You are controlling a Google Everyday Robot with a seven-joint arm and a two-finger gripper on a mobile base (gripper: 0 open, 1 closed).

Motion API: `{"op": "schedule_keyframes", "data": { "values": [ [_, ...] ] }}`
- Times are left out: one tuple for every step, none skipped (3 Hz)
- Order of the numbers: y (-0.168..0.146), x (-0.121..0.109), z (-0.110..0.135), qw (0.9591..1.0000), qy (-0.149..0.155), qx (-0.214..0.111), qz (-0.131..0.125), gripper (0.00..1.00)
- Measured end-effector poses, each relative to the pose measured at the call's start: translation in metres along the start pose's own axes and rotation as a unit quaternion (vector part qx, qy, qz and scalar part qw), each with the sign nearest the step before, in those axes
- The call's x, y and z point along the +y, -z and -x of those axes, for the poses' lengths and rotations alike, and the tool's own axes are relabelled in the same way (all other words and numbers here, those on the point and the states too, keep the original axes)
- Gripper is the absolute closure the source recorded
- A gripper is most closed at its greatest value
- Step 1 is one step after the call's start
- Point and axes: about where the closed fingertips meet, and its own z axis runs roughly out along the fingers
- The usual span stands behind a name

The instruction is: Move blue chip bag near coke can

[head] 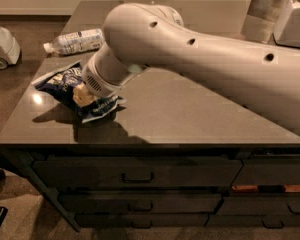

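The blue chip bag (65,84) lies wrinkled near the left front corner of the dark counter (190,114), dark navy with white lettering and pale edges. My gripper (83,95) is down on the bag's right half, at the end of the big white arm (205,59) that reaches in from the right. The arm's wrist covers part of the bag. The coke can does not show; the arm hides much of the counter's back.
A clear plastic water bottle (74,40) lies on its side behind the bag at the counter's left edge. Metal and white containers (282,11) stand at the back right. Drawers (137,176) run below the counter. A white object (2,46) stands on the floor at left.
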Motion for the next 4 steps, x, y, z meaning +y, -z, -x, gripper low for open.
{"op": "schedule_keyframes", "data": {
  "values": [
    [0.024, -0.033, 0.017, 0.999, -0.016, -0.026, -0.032, 0.87],
    [0.052, -0.08, 0.036, 0.9949, -0.032, -0.052, -0.081, 1.0],
    [0.07, -0.125, 0.048, 0.9875, -0.043, -0.071, -0.134, 1.0],
    [0.075, -0.169, 0.051, 0.9798, -0.036, -0.067, -0.185, 1.0]
  ]
}}
